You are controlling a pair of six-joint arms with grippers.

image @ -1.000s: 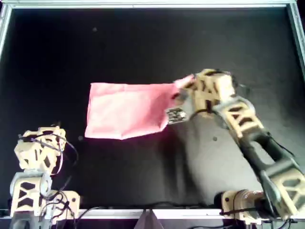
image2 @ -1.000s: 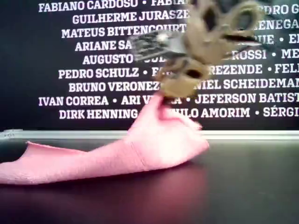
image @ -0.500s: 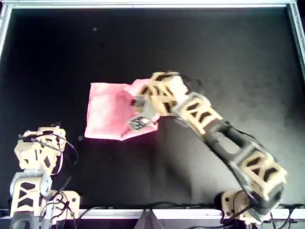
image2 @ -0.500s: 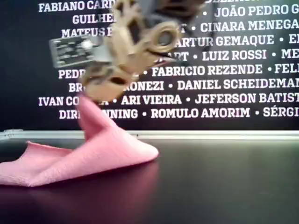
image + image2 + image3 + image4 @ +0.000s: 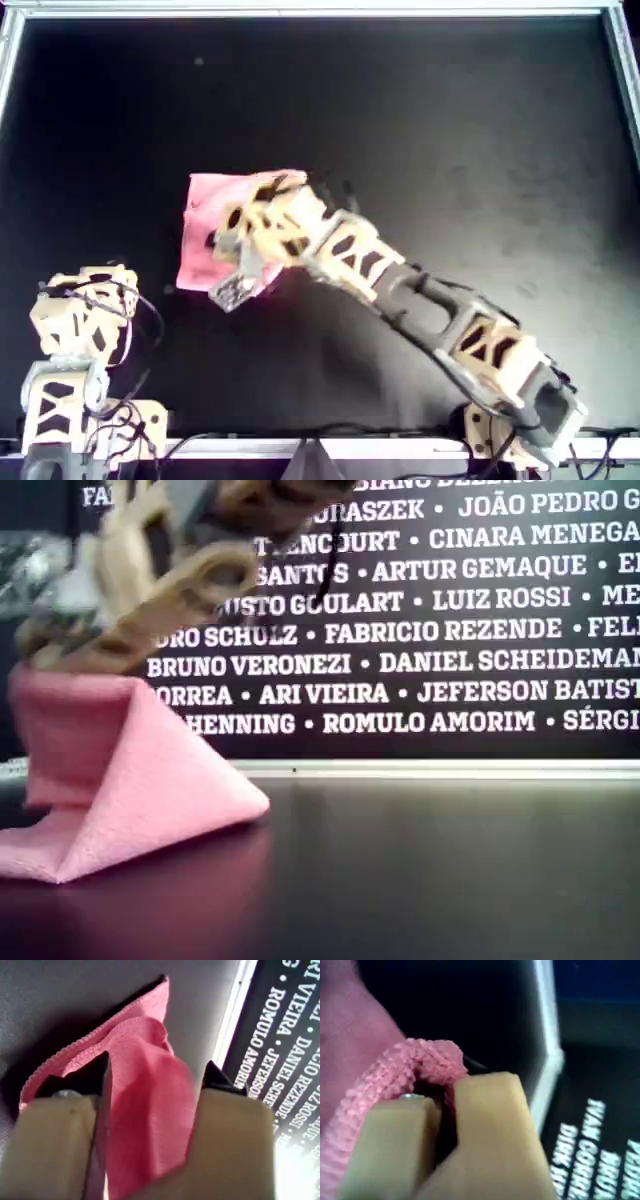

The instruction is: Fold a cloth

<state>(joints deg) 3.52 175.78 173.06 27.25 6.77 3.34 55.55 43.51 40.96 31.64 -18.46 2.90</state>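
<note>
The pink cloth point(image 5: 203, 212) lies left of centre on the black table in the overhead view. My right gripper point(image 5: 232, 222) hangs over it, and its arm reaches in from the overhead view's lower right. That gripper point(image 5: 445, 1095) is shut on a bunched edge of the cloth point(image 5: 415, 1055). In the exterior view the held edge is lifted, so the cloth point(image 5: 130, 770) rises like a tent under the gripper point(image 5: 60, 645) at the exterior view's left. My left gripper point(image 5: 157, 1060) is open, with the cloth point(image 5: 145, 1110) showing between its fingers. Its arm point(image 5: 80, 310) sits folded at the overhead view's lower left.
A black table point(image 5: 450, 120) with a pale metal rim point(image 5: 320, 10) carries the scene. Behind it in the exterior view stands a dark wall point(image 5: 450, 630) printed with white names. The left arm's cables point(image 5: 130, 400) trail by the overhead view's lower edge.
My right gripper has carried the cloth's held edge from the overhead view's right to its left, laying that part over the rest. The left arm has stayed still.
</note>
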